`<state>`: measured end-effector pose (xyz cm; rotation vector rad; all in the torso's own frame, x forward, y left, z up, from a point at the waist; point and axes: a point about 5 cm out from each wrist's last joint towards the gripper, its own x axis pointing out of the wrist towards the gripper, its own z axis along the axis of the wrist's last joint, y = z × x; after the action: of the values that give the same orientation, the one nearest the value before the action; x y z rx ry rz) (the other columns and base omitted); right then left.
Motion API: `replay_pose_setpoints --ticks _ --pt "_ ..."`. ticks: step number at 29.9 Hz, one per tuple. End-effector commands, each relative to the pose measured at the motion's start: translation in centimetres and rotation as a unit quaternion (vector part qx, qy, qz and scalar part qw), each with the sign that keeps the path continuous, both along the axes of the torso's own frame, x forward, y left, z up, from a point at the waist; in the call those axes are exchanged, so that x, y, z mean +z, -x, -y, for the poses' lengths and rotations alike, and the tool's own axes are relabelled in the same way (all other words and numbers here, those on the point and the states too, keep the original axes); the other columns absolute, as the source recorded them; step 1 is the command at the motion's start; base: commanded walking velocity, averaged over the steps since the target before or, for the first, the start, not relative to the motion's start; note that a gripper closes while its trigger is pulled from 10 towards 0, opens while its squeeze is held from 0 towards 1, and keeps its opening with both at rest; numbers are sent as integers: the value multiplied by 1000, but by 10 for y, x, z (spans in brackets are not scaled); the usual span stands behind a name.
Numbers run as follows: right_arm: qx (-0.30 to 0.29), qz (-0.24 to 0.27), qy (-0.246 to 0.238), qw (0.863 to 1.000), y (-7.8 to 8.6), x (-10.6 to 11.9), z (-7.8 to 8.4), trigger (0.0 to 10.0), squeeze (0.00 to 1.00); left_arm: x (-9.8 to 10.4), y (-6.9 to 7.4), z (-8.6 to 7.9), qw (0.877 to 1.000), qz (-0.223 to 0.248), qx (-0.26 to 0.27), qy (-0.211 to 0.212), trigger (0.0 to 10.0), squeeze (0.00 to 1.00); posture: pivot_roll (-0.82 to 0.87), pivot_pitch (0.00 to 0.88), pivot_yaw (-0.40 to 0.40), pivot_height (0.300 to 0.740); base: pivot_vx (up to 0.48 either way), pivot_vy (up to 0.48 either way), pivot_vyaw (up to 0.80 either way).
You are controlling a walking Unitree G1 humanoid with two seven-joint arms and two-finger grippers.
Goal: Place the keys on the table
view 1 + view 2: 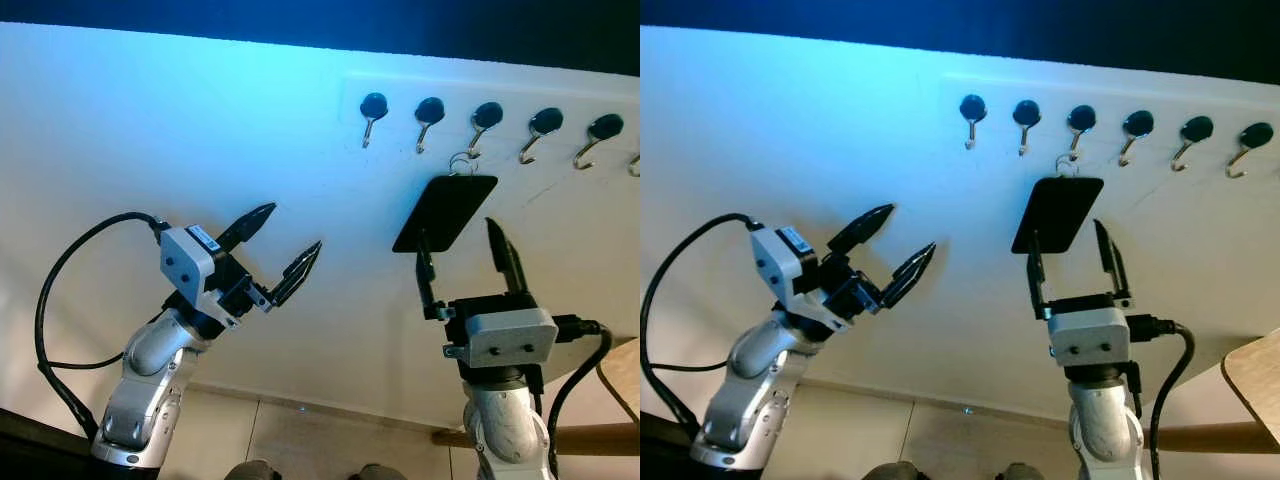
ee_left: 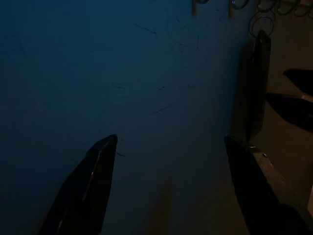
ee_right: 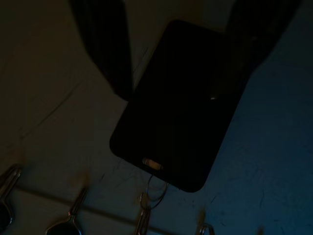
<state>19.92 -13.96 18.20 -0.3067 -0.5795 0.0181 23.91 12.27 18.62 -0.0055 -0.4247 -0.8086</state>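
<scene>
Keys: a black flat fob (image 1: 445, 212) on a ring is hanging from the third hook of the wall hook rail (image 1: 488, 117). Right gripper (image 1: 466, 262) is sitting just below the fob, fingers spread wide and empty, apparently lining up to lift it off. Left gripper (image 1: 281, 245) is idling spread apart, well to the fob's left. Right wrist view is showing the ring (image 3: 154, 188) looped on its hook; the eye views are adding a counter corner (image 1: 1252, 375) below-right of the fob.

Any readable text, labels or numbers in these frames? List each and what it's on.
None readable.
Sticker on the left gripper housing: too small and blurred.
Black tag on the hook rail: plain dark face, no print visible.
Right gripper housing: no markings visible.
</scene>
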Motion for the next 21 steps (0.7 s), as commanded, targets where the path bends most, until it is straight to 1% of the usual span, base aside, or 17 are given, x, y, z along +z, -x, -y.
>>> replay_pose_setpoints --ticks 1,2,3,4,5,6,8,9,10,11,12,13,20,21 --pt "4 2 -5 1000 1 0 0 0 0 -2 3 3 1000 -5 -5 -1 10000 0 36 93 2 740 0 0 0" --pt "4 2 -5 1000 1 0 0 0 0 -1 3 3 1000 -4 -5 -1 10000 0 37 92 2 740 0 0 0" --pt "3 2 -5 1000 1 0 0 824 0 -1 3 3 1000 -4 -5 -2 10000 0 37 94 3 740 0 0 0" --pt "3 3 -5 1000 1 0 0 824 0 -1 3 3 1000 -4 -6 -2 10000 0 37 94 3 740 0 0 0" --pt "1 3 -3 1000 1 0 0 10000 0 -1 3 3 1000 -4 -6 -2 10000 0 37 97 2 740 0 0 0" --pt "0 3 -3 1000 1 0 0 10000 0 -1 3 3 1000 -4 -6 -2 10000 0 37 97 2 740 0 0 0" --pt "-1 -6 -15 1000 1 -3 1 10000 0 -2 3 2 1000 -5 -5 -3 10000 0 38 98 2 740 0 0 0" --pt "-7 -15 -43 999 0 -6 5 10000 208 -3 3 2 1000 -8 -3 -3 10000 0 39 98 2 740 0 0 0" --pt "-7 -15 -43 999 0 -6 5 10000 208 -3 3 2 1000 -8 -3 -3 10000 0 39 98 2 740 0 0 0" --pt "-12 -21 -63 998 -1 -7 8 10000 788 -4 3 2 1000 -10 -2 -4 10000 0 39 98 2 740 0 0 0" --pt "-12 -21 -63 998 -1 -7 8 10000 788 -4 3 2 1000 -10 -2 -4 10000 0 39 98 2 740 0 0 0" --pt "-14 -17 -83 996 -1 -7 14 10000 1000 -5 3 2 1000 -12 -2 -4 10000 0 39 102 3 740 0 0 0" --pt "-2 -9 -76 997 -3 -3 14 10000 1000 -3 4 4 1000 -10 -11 -4 10000 0 40 100 4 740 0 0 0" --pt "-3 -8 -76 997 -5 -2 14 10000 424 -3 3 4 1000 -9 -11 -4 10000 0 40 100 4 740 0 0 0"
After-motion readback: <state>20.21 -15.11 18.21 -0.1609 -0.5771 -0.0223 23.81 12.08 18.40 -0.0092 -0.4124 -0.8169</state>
